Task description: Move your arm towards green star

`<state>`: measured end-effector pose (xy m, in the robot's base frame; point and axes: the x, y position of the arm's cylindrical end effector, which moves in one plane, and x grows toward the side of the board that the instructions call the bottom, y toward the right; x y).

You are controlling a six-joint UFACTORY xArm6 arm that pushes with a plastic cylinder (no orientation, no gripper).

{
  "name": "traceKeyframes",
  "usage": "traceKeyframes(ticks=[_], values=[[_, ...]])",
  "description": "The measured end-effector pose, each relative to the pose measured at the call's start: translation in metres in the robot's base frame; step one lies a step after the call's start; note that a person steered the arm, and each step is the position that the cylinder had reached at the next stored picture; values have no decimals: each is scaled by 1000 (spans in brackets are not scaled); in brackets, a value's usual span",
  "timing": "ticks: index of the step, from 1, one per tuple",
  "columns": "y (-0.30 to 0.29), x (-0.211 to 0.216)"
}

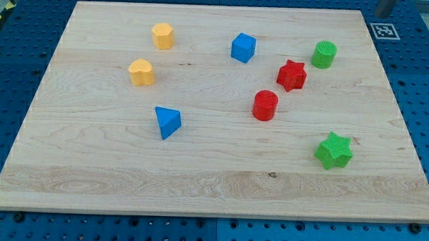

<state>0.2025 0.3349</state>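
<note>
The green star (333, 150) lies on the wooden board (212, 185) at the view's lower right. My tip does not show on the board; only a grey bit of the arm (384, 5) shows at the view's top right corner, far above the green star.
A green cylinder (323, 54), a red star (292, 75) and a red cylinder (265, 106) stand above and left of the green star. A blue cube (243, 48), a blue triangular block (167, 122) and two yellow blocks (162, 36) (141, 72) lie further left. A marker tag (383, 30) sits off the board's top right.
</note>
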Motion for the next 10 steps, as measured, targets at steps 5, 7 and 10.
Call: traceKeyframes(ticks=[5, 7, 10], values=[[0, 4], [-51, 4], [-74, 100]])
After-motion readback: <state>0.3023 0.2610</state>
